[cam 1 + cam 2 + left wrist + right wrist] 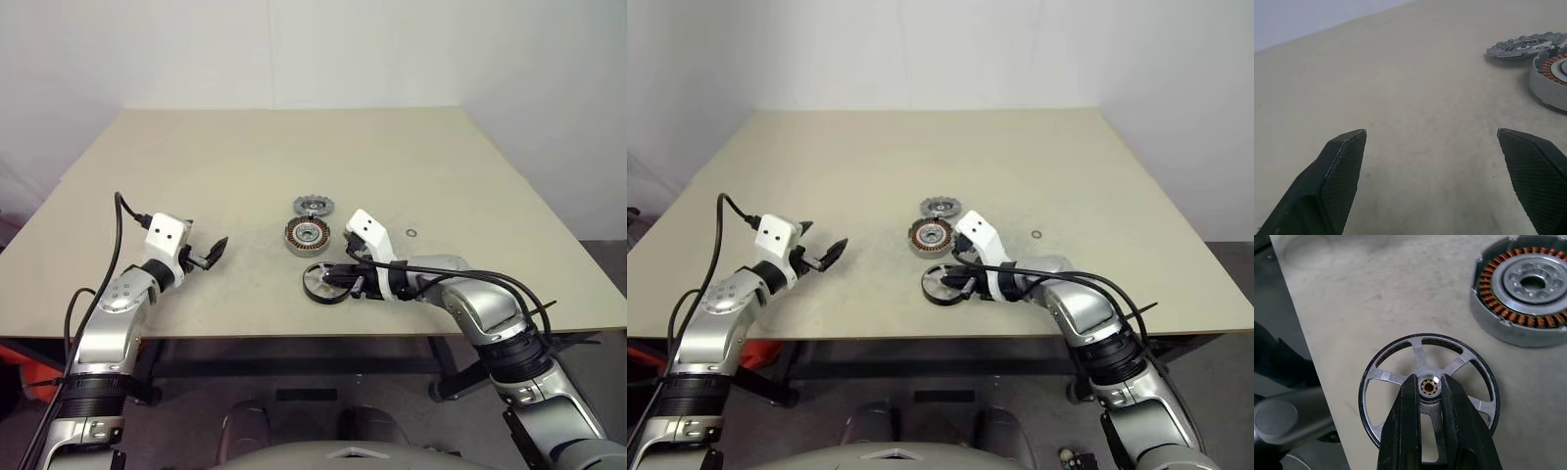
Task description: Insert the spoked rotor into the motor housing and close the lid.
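Left eye view: washer (411,233) beside right arm.

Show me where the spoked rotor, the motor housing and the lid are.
spoked rotor (1382,377), right wrist view, on a spoke.
motor housing (1498,303), right wrist view, on the copper windings.
lid (313,205), left eye view, on its centre.

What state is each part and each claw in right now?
Rotor: flat on the table, hub pinched by the right claw, not yet in the housing.
Housing: open, copper windings showing, nothing inside.
Lid: off, lying on the table behind the housing.
Washer: loose on the table.
Left claw: open, holding nothing.
Right claw: shut on the rotor's hub.
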Controlling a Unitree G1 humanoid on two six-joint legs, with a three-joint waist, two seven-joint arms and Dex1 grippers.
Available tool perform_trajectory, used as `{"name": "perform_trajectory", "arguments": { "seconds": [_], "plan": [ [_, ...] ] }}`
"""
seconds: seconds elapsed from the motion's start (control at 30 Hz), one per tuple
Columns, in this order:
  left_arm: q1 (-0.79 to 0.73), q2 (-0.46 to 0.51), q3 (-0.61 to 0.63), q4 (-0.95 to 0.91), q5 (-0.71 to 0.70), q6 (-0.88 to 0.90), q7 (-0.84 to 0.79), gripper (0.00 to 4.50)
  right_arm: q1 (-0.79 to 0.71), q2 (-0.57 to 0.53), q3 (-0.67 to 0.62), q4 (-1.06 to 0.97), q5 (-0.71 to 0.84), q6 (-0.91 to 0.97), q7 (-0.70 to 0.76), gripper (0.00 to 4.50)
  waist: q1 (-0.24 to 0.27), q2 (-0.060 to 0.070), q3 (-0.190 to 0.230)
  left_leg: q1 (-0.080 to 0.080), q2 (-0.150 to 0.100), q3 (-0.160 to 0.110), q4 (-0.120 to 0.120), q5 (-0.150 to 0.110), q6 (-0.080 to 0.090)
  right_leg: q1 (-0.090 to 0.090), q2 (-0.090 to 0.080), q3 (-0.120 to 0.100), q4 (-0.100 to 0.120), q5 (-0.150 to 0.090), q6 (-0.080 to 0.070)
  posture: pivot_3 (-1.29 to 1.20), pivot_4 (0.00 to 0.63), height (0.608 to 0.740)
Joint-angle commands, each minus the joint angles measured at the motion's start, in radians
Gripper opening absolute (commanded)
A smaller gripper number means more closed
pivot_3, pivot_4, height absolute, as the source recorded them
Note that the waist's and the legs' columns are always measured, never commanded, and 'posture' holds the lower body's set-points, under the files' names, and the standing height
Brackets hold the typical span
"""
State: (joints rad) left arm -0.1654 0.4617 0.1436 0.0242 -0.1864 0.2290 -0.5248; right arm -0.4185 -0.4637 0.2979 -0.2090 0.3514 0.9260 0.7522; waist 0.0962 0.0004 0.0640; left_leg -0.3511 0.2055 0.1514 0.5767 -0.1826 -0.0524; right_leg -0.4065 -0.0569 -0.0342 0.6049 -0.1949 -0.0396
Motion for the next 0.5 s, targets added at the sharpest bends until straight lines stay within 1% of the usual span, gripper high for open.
{"name": "perform_trajectory", "arguments": {
  "seconds": [0.03,0.2,0.27,0.33,0.4,0.5],
  "plan": [
    [-0.027,0.013,0.001,-0.014,0.000,-0.015,-0.006,4.50,-0.026,0.012,-0.001,0.017,-0.010,-0.028,-0.005,0.26,0.000,0.000,0.000,0.000,0.000,0.000,0.000,0.000,0.000,0.000,0.000,0.000,0.000,0.000,0.000,0.00,0.000,0.740],
    [-0.028,0.012,0.003,-0.015,0.004,-0.016,-0.005,4.50,-0.041,0.027,-0.005,0.040,-0.006,-0.031,0.001,0.26,0.000,0.000,0.000,0.000,0.000,0.000,0.000,0.000,0.000,0.000,0.000,0.000,0.000,0.000,0.000,0.00,0.000,0.740],
    [-0.028,0.013,0.005,-0.015,0.005,-0.017,-0.004,4.50,-0.046,0.030,-0.008,0.044,-0.005,-0.031,0.003,0.98,0.000,0.000,0.000,0.000,0.000,0.000,0.000,0.000,0.000,0.000,0.000,0.000,0.000,0.000,0.000,0.00,0.000,0.740],
    [-0.029,0.013,0.006,-0.014,0.006,-0.017,-0.003,4.50,-0.050,0.028,-0.007,0.041,-0.010,-0.043,0.004,1.53,0.000,0.000,0.000,0.000,0.000,0.000,0.000,0.000,0.000,0.000,0.000,0.000,0.001,0.000,0.000,0.00,0.000,0.740],
    [-0.030,0.013,0.006,-0.012,0.006,-0.019,-0.003,4.50,-0.052,0.019,-0.006,0.029,-0.019,-0.067,0.008,2.21,0.000,0.000,0.000,0.000,0.000,0.000,0.000,0.000,0.000,0.000,0.000,0.000,0.001,0.000,0.000,0.00,0.000,0.740],
    [-0.033,0.012,0.005,-0.008,0.008,-0.020,-0.003,4.50,-0.061,0.011,-0.015,0.021,-0.016,-0.071,0.014,2.21,0.000,0.000,0.000,0.000,0.000,0.000,0.000,0.000,0.000,0.000,0.000,0.000,0.001,0.000,0.000,0.00,0.000,0.740]
  ]
}}
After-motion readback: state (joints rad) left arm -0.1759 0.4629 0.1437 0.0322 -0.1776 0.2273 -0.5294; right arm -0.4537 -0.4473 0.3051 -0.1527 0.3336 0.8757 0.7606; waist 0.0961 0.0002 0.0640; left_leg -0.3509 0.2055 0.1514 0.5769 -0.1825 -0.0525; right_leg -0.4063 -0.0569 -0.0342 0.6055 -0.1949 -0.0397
